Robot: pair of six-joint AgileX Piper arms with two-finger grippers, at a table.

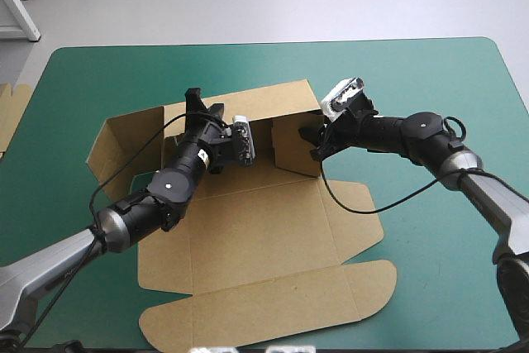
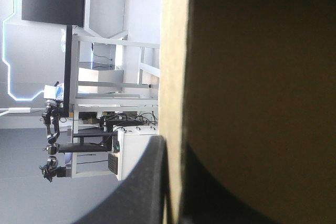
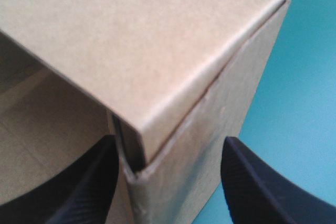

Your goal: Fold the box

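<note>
Mid teal-green surface (image 1: 430,80): brown cut-board box (image 1: 248,229), far and right walls raised. Left jaws pinch far wall, apparently steadying it; right jaws wide, straddling the corner, likely to tuck it.

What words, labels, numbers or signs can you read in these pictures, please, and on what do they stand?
None: no text can be read.
The brown box is plain board in every view, with no print or label.
The teal-green cover bears no marking.
</note>
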